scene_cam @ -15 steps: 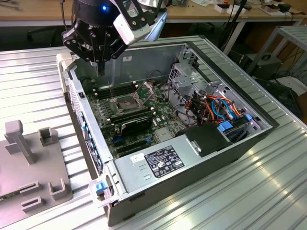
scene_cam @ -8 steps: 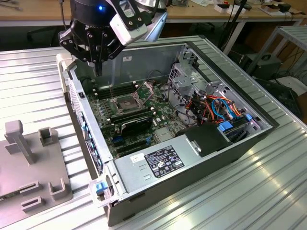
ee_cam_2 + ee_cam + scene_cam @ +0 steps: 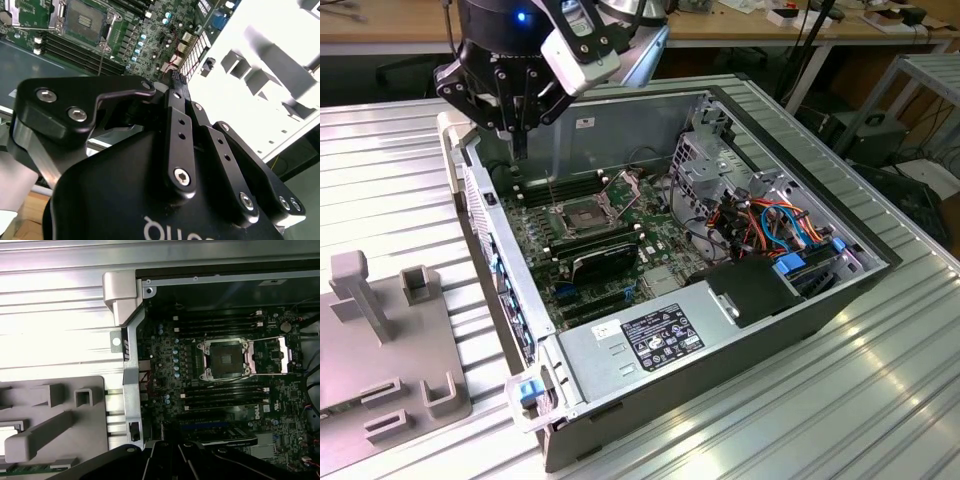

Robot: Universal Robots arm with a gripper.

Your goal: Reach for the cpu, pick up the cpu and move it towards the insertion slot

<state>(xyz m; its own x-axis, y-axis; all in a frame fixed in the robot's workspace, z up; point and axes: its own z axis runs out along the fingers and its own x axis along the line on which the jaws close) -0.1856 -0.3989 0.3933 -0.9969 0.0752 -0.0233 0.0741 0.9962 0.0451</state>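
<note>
The insertion slot (image 3: 578, 215) is the square socket with a dark centre on the green motherboard, its metal plate (image 3: 625, 186) hinged up. Both wrist views show the insertion slot (image 3: 82, 20) (image 3: 225, 359). My gripper (image 3: 521, 148) hangs above the case's rear corner on the exterior view's left, short of the socket. Its fingers (image 3: 175, 80) meet at the tips with nothing visible between them. A pale square piece, apparently the cpu (image 3: 8, 432), lies in a recess of the grey fixture plate (image 3: 60, 410), outside the case and apart from the gripper.
The open computer case (image 3: 820, 310) lies on a ribbed metal table (image 3: 390, 150). Inside are memory slots (image 3: 535, 190), a black finned card (image 3: 605, 258), a labelled power-supply box (image 3: 660, 335) and coloured cables (image 3: 770, 225). The grey fixture plate (image 3: 420, 350) carries upright holders.
</note>
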